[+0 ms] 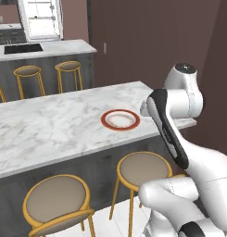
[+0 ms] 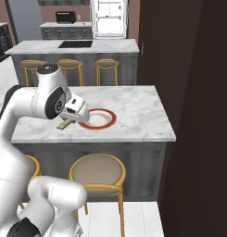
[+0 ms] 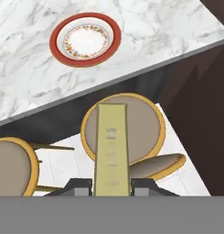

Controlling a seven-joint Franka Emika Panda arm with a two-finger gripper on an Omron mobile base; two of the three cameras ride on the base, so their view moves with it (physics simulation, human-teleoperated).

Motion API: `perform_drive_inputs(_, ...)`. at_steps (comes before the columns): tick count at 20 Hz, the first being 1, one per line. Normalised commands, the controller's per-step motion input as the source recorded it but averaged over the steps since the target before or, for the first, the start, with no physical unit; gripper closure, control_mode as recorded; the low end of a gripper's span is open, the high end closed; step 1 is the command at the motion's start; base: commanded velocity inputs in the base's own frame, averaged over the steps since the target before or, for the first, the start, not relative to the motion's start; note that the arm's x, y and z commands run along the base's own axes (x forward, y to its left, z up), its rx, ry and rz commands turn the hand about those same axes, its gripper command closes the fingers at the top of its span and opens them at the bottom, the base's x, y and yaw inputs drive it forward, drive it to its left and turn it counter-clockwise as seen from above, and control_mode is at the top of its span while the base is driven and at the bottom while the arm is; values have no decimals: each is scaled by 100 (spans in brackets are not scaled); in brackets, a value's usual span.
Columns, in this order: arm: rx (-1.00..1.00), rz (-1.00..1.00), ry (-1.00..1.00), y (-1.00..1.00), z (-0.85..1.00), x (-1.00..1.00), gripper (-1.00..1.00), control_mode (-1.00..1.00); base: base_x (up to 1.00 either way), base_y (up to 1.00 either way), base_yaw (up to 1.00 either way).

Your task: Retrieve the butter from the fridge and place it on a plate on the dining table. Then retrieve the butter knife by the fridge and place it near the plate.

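Butter (image 3: 111, 151): a thin, pale yellow stick with faint grey markings along its face, long and narrow, is sticking out from between the finger tips; in the right base view it is showing as a small yellowish sliver (image 2: 65, 125) under the hand.
Gripper (image 3: 111, 186): the jaws are pinching the butter at its near end, one dark tip on each side.
Position of butter: it is hanging over a stool (image 3: 124, 130) just off the table's edge, not yet over the plate.
Plate (image 3: 85, 39): round and flat, with a white centre ringed by small orange flecks and a broad red-orange rim, it is lying bare on the marble near the table's end.
Dining table (image 1: 50, 125): a white-grey marble top on a dark grey base is carrying the plate.
Stools: gold-legged seats are standing along the near side of the table and at the counter behind it.
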Motion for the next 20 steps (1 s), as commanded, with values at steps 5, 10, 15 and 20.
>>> perform_drive_inputs(5,3,0,0,19,1,94,100,-100,0,0,0)
perform_drive_inputs(10,0,0,0,15,0,92,100,-100,0,0,0)
perform_drive_inputs(15,0,0,0,4,-9,74,100,-100,0,0,0)
perform_drive_inputs(20,0,0,0,-3,-34,50,100,-100,0,0,0)
